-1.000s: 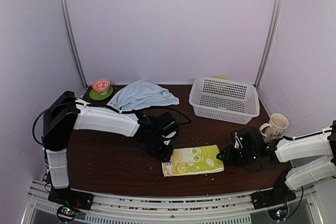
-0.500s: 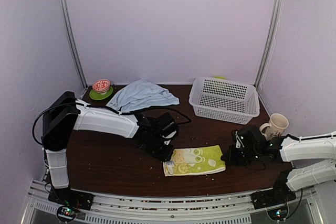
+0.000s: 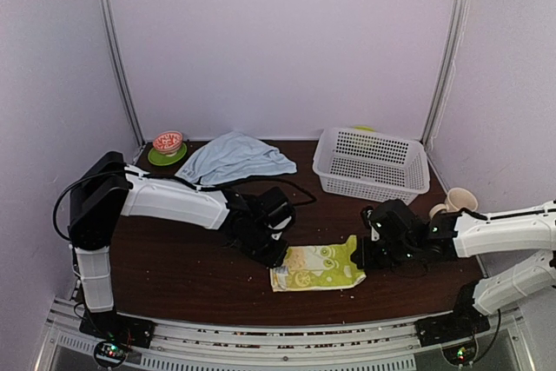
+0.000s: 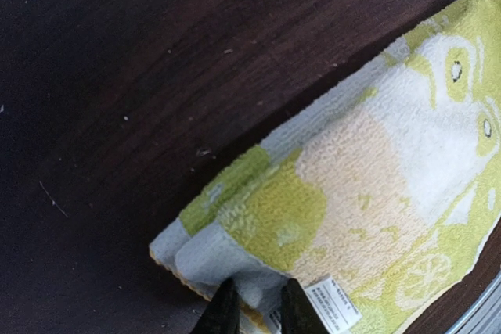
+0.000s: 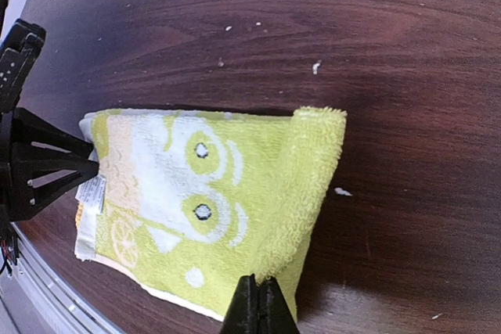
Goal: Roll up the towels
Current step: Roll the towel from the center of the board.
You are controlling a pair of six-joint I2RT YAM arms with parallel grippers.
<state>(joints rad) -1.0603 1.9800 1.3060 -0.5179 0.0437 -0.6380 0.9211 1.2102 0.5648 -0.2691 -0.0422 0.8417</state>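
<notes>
Green towel (image 3: 317, 267) was found flat on the table (image 3: 174, 275), near the front edge, between the two claws. Its right end was no longer laid out. A second back it lay square; now it was seen lifted and turned over onto the printed face, with a thick fold (image 5: 313, 170) standing along that side. The towel's span was shortened accordingly, and the right arm had been carried leftward with it.

Right claw (image 5: 257, 287) was noted with fingers pressed together at the near end of that fold. The cloth was judged to be pinched between them, since the edge had travelled with the claw. Left claw (image 4: 257, 303) was clamped on the left end, toward the far corner, beside the white label (image 4: 333, 303), with a finger seen on either side of the bunched cloth. That corner had not shifted.

Judged: the first turn of the roll was begun, with the left end pinned as anchor. The fold was loose and slightly skewed, so a crooked roll was to be feared unless it was tightened.

Blue towel (image 3: 236, 156) was left crumpled at the back, well apart and untouched; its rolling was not yet begun. A bowl (image 3: 168, 140) was seen beside it to the left, a white basket (image 3: 372, 165) at back right, and a mug (image 3: 456, 202) just beyond the right arm
</notes>
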